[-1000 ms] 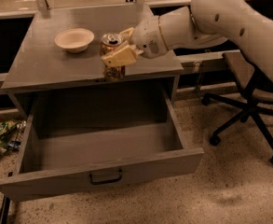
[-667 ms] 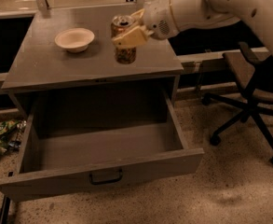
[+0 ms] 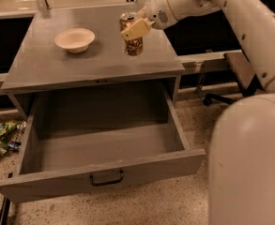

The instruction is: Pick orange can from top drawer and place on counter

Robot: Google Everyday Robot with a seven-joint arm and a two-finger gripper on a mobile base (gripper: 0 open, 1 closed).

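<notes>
The orange can (image 3: 134,44) is upright in my gripper (image 3: 133,29), just above the counter (image 3: 57,64) at its right middle. Its silver top shows at the upper left of the fingers (image 3: 136,30), which are cream coloured and closed across the can's upper half. The white arm comes in from the upper right. The top drawer (image 3: 104,172) is pulled fully open below the counter and is empty; its dark bail handle (image 3: 107,178) sits at the centre of the front panel.
A cream bowl (image 3: 74,39) stands on the counter's left part. Green packaging (image 3: 1,137) lies on the floor left of the drawer. A chair's base (image 3: 221,99) and seat are at the right. My own white body (image 3: 249,163) fills the lower right.
The gripper has carried the can further back over the counter. The robot's body now fills the lower right.
</notes>
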